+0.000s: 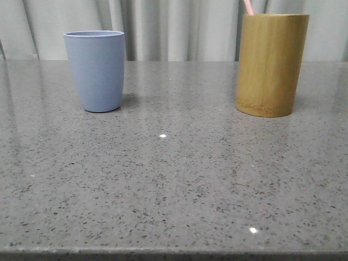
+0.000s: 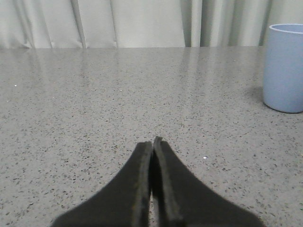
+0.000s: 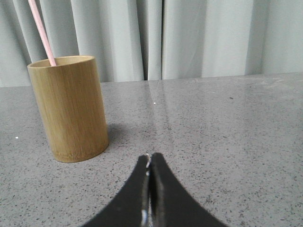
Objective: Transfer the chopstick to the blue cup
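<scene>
A periwinkle-blue cup (image 1: 96, 70) stands upright at the back left of the grey table; it also shows in the left wrist view (image 2: 284, 66). A thin pale pink chopstick (image 1: 248, 7) sticks out of the tall yellow-brown bamboo holder (image 1: 270, 64) at the back right; the right wrist view shows the chopstick (image 3: 41, 32) leaning in the holder (image 3: 69, 108). My left gripper (image 2: 152, 142) is shut and empty, low over the table, well short of the blue cup. My right gripper (image 3: 150, 156) is shut and empty, a little short of the holder. Neither gripper shows in the front view.
The speckled grey stone table (image 1: 174, 185) runs to a front edge at the bottom of the front view. Pale pleated curtains (image 1: 179, 27) hang behind the table's back edge.
</scene>
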Robot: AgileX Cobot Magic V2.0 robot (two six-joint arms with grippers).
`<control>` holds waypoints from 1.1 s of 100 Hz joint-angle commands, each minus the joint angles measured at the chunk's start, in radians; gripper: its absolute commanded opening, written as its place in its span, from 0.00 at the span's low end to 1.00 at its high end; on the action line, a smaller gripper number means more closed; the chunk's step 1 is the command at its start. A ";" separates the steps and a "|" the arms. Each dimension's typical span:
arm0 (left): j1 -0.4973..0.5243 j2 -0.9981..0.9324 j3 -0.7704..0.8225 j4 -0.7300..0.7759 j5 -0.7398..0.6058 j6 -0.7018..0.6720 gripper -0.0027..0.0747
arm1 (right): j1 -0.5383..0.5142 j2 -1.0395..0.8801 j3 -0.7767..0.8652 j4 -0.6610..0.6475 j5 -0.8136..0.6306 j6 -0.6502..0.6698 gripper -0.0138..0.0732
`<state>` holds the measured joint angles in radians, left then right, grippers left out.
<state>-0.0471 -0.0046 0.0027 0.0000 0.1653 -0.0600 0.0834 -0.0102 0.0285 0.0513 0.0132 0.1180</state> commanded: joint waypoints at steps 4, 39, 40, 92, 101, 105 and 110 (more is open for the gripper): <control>0.002 -0.033 0.008 -0.006 -0.085 -0.010 0.01 | -0.006 -0.020 0.000 -0.008 -0.079 -0.006 0.09; 0.002 -0.033 0.008 -0.006 -0.085 -0.010 0.01 | -0.006 -0.020 0.000 -0.008 -0.079 -0.006 0.09; 0.002 -0.033 0.008 -0.006 -0.085 -0.010 0.01 | -0.006 -0.020 0.000 -0.008 -0.079 -0.006 0.09; 0.002 -0.033 0.008 -0.006 -0.128 -0.010 0.01 | -0.006 -0.020 0.000 -0.008 -0.069 -0.006 0.09; 0.002 -0.033 0.008 -0.018 -0.149 -0.010 0.01 | -0.006 -0.020 0.000 -0.008 -0.065 -0.006 0.09; 0.002 -0.033 0.003 -0.035 -0.151 -0.010 0.01 | -0.006 -0.020 -0.001 -0.008 -0.056 -0.006 0.09; 0.002 -0.033 -0.006 -0.057 -0.149 -0.010 0.01 | -0.004 -0.020 -0.008 -0.008 -0.032 -0.006 0.09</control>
<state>-0.0471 -0.0046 0.0027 -0.0182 0.1109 -0.0600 0.0834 -0.0102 0.0285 0.0513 0.0213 0.1180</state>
